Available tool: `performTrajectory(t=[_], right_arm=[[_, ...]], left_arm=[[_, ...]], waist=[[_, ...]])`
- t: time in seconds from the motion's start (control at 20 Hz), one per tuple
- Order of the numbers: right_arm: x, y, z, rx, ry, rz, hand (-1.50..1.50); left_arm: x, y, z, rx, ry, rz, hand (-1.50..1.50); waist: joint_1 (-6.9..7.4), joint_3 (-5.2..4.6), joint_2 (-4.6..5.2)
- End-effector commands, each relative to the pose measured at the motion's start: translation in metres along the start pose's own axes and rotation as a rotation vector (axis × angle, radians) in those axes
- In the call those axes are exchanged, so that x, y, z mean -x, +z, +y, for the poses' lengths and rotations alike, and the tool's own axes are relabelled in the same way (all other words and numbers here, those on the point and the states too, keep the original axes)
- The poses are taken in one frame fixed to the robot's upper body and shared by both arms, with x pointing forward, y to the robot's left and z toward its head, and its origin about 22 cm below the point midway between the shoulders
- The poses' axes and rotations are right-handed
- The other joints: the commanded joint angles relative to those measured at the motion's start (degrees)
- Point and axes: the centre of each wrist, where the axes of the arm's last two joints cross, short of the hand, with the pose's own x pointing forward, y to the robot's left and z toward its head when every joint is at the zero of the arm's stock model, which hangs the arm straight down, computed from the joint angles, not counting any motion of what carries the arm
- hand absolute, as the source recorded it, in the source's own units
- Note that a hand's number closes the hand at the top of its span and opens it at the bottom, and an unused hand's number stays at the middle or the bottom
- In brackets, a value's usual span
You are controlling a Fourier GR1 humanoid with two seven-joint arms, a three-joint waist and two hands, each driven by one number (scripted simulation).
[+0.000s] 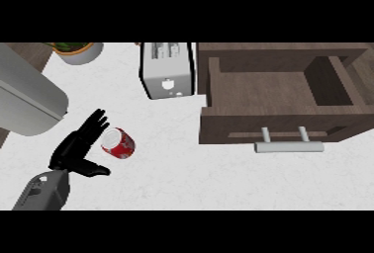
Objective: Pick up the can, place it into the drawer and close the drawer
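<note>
On the white table [219, 183], lower left: left hand [73, 148], fingers [93, 123] straight and spread, thumb stuck out sideways, gripping nothing. Just right of those fingers, red and white can [118, 143], tilted, seemingly touching them, though hard to tell. Well apart, at right: dark wooden drawer [281, 106] pulled open, silver handle [288, 146] facing the lower edge. Beside its left wall, silver toaster [168, 70]. Upper left corner: potted plant [76, 51].
</note>
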Motion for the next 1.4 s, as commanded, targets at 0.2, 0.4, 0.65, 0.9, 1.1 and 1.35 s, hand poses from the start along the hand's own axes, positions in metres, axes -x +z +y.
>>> performTrajectory(t=[0.2, 0.4, 0.65, 0.9, 1.1, 1.35], right_arm=[[-0.004, 0.005, -0.006, 0.009, 0.006, -0.015, -1.50], [-0.007, -0.008, -0.002, 0.003, -0.008, 0.009, -1.50], [-0.002, 0.003, -0.012, 0.002, -0.014, 0.006, -1.50], [0.004, 0.001, 0.002, 0.005, -0.023, -0.008, -1.50], [-0.009, -0.003, -0.008, 0.000, -0.031, 0.030, -1.50], [-0.017, 0.010, 0.004, -0.015, -0.028, 0.008, -1.50]], left_arm=[[0.017, -0.006, 0.006, 0.015, 0.043, 0.025, -1.50], [0.032, -0.011, -0.012, 0.032, 0.067, 0.049, -1.50], [0.030, -0.027, -0.020, 0.019, 0.116, 0.020, -1.50], [0.041, -0.017, -0.021, 0.048, 0.182, 0.024, 1.50], [0.032, -0.029, -0.026, 0.160, 0.214, 0.076, 1.50], [0.014, -0.055, -0.044, 0.227, 0.229, -0.030, 1.50]], waist=[[-0.09, 0.00, 0.02], [0.07, -0.01, 0.05], [-0.44, -0.05, 0.20], [-0.14, -0.02, 0.14], [0.17, 0.00, 0.05], [-0.02, 0.00, -0.06]])
